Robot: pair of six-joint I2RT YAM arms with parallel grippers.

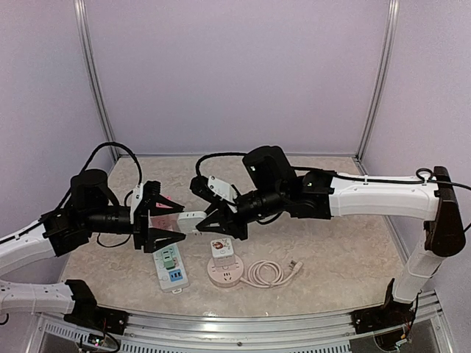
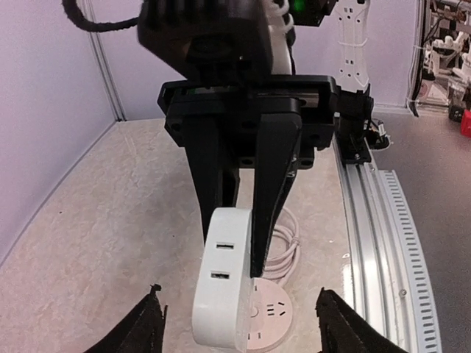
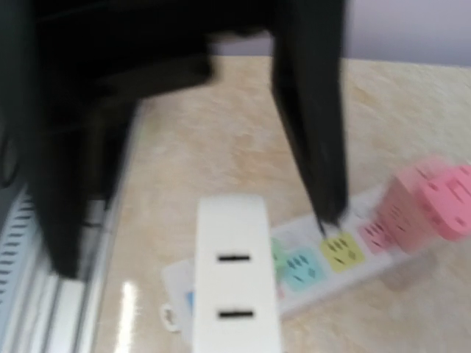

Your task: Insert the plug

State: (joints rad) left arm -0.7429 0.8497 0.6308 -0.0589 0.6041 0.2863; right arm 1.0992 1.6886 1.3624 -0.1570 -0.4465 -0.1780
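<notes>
Right end effector (image 2: pixel 234 246) is clamped on one end of a white plug adapter (image 2: pixel 221 294), raised above the desk (image 1: pixel 346 250). Left end effector (image 1: pixel 179 223) gapes around the other end, holding nothing. It should back straight away without brushing the adapter. The corded plug (image 1: pixel 294 265) lies below the right one.

The right gripper (image 1: pixel 206 219) holds a white plug adapter (image 1: pixel 190 219) above the middle of the table (image 1: pixel 331 243). The left gripper (image 1: pixel 179 223) has its fingers wide around the adapter's other end.
</notes>
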